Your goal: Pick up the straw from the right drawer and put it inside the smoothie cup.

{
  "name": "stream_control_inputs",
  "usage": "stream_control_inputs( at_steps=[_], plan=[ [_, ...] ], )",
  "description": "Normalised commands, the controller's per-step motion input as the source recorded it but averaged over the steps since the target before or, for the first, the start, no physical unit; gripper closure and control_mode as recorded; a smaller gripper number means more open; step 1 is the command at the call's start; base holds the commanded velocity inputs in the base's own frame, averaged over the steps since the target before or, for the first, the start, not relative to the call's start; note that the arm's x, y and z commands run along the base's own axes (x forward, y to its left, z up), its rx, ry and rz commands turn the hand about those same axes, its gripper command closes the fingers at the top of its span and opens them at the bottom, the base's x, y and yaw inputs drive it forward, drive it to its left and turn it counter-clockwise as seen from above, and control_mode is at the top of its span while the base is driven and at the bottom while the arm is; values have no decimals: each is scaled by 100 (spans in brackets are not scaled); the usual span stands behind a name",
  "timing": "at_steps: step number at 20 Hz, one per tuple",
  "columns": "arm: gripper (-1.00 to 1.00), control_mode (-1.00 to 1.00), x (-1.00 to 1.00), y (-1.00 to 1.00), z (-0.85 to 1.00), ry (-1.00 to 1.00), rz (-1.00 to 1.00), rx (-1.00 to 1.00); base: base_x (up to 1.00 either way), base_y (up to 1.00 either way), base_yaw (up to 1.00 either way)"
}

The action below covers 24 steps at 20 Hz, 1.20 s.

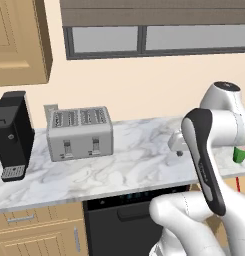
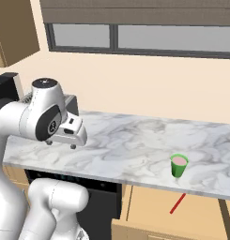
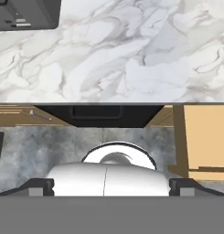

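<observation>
Smoothie cup (image 2: 179,165) near marble counter (image 2: 135,145) front edge; straw (image 2: 178,203) just below, seemingly inside right drawer (image 2: 158,206), partly cut off. Gripper (image 3: 111,185) spread wide, empty.

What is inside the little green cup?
The smoothie cup stands on the marble counter, with something pale pinkish filling its top. What lies deeper is hidden by the cup's green wall. The red straw is not in it yet; it lies in the open drawer below.

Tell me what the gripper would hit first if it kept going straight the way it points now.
Probably the dishwasher front or the floor: the open gripper points down just past the marble counter's front edge. Depth is unclear.
</observation>
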Motion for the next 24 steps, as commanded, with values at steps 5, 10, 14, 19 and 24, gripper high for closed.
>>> stream_control_inputs(
  at_steps=[5,10,14,19,24],
  plan=[
    [-100,100,-3,0,0,1,0,0,-18,0,0],
    [-100,100,0,0,0,0,0,0,-71,-3,0],
    [-100,100,0,0,0,0,0,0,-69,-1,0],
    [-100,100,0,0,0,0,0,0,-24,-23,-4],
    [-100,100,0,0,0,0,0,0,-7,-63,-9]
  ],
)
